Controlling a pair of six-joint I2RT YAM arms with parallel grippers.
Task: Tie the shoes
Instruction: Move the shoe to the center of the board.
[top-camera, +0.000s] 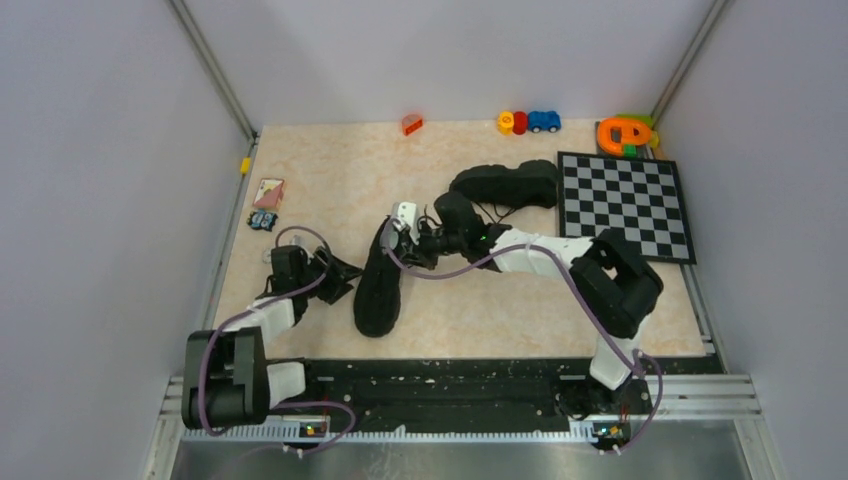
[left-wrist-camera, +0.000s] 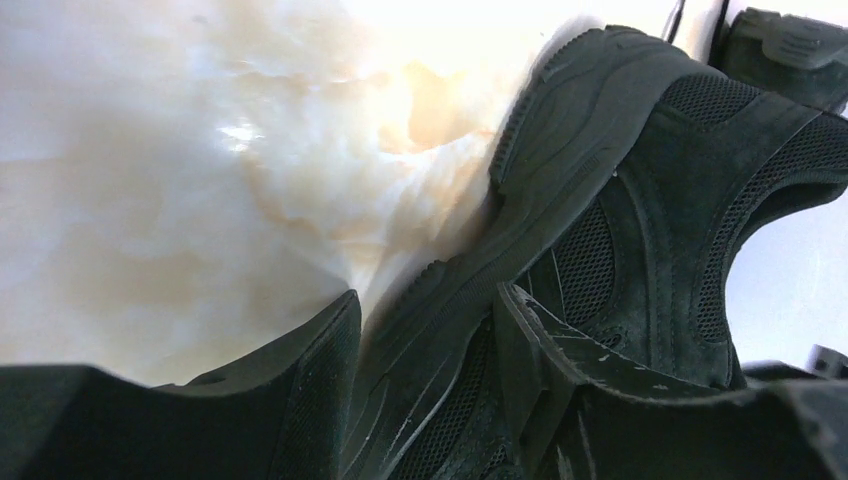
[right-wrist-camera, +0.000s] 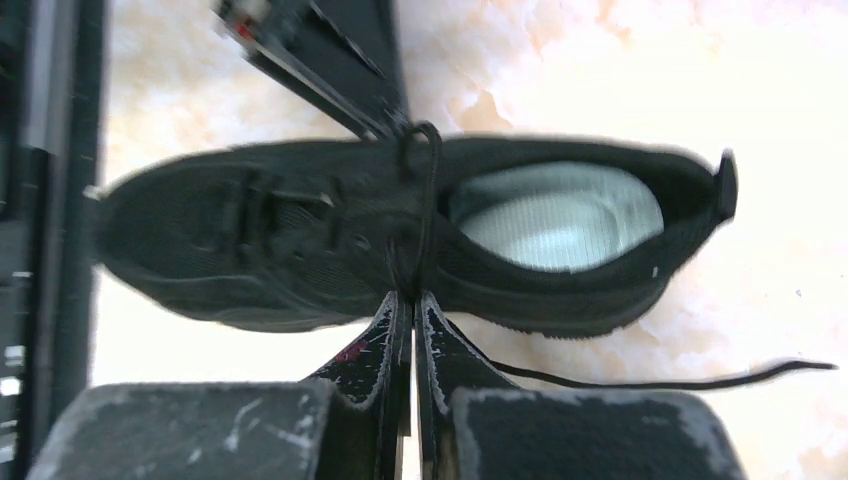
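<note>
Two arms flank one shoe at the near side of the table. Your left gripper sits low against the left flank of the near shoe, fingers apart (whether they press the sole, you cannot tell). That shoe lies with its long axis running near to far, toe toward the arm bases, heel and pale insole away from you. Your right gripper is on the opposite flank, at the throat, fingers together and seemingly pinching a lace that rises from the tips across the tongue. A second strand trails loose on the table by the heel. Judged from this, the coming pull runs crosswise to the shoe, and your right arm is the one on the laces. Farther back lies the second shoe, long axis left to right, just beside one chessboard. Count: two shoes, two grippers, one board.
</note>
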